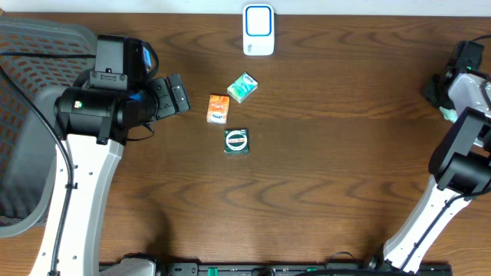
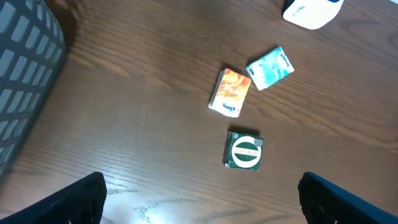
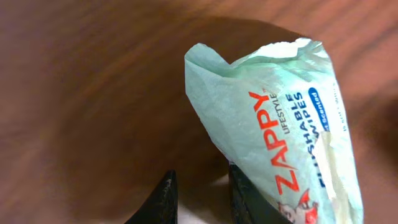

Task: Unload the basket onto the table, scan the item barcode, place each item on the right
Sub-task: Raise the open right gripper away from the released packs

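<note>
wipes packet (image 3: 280, 124) beside right pincer (image 3: 200, 186), arm (image 1: 459, 157) stretched along table (image 1: 330, 199) edge; left pincer (image 2: 202, 196) hovers wide open.

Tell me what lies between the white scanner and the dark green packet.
The teal packet lies between the white scanner and the dark green packet; the overhead view shows it.

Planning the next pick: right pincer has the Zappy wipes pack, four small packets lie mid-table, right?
Three, not four, per the overhead view: teal tissue pack, orange tissue pack, dark green packet. The right pincer does not grip the Zappy wipes pack.
</note>
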